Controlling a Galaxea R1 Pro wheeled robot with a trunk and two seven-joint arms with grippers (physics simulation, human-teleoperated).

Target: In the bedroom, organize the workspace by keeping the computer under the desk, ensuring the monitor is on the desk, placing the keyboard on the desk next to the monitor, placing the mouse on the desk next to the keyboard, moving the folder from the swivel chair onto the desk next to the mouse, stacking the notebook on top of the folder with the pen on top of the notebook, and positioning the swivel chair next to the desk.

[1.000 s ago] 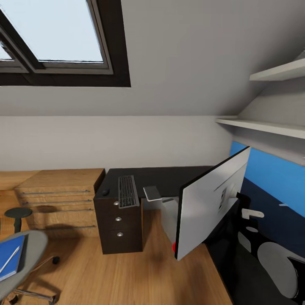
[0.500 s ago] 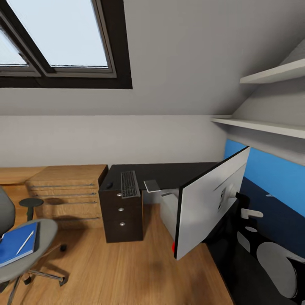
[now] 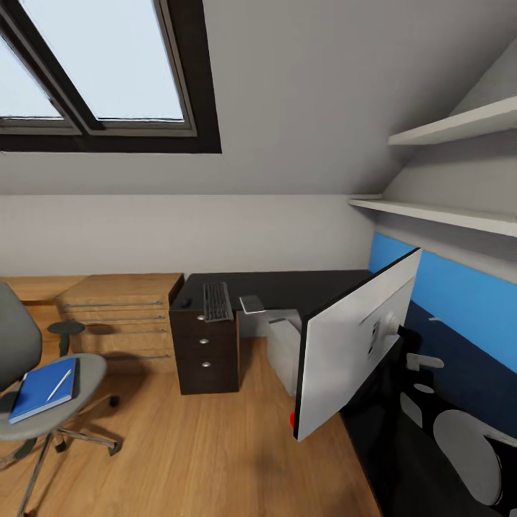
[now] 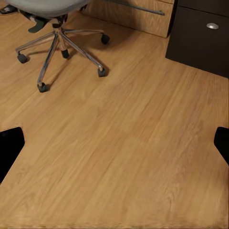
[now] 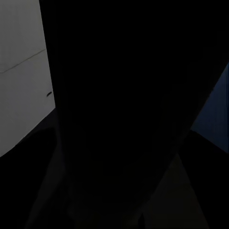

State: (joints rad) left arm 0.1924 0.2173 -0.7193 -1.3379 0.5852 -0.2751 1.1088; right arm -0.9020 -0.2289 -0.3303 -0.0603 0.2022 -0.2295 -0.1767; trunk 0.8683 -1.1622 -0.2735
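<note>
The robot stands on the wood floor (image 4: 119,143) of the attic bedroom, facing the corner where the L-shaped worktop (image 3: 287,291) runs along the wall. The monitor (image 3: 355,345) is held up in the right claw, its silver back turned to the head camera, and the keyboard (image 3: 216,301) lies on the far wing over the black drawer unit (image 3: 207,355), with the small dark mouse (image 3: 186,303) just beside it. The pale computer (image 3: 283,348) stands under the worktop. The swivel chair (image 3: 50,402) is well apart from the worktop, carrying the blue folder (image 3: 42,391) with the pen (image 3: 59,385) lying across it; a dark edge beside the folder may be the notebook, though that is hard to tell. The left claw (image 4: 114,143) hangs wide open over bare floor, its dark fingertips (image 4: 9,148) at the edges of the wrist view, the chair's chrome base ahead of it. The right wrist view is almost black, so I cannot tell just how the right claw grips the monitor. The step in hand looks like carrying the monitor to set it down on the worktop. It would go best by moving to where the monitor can be set down, keeping it steady and clear of the worktop on the way.
</note>
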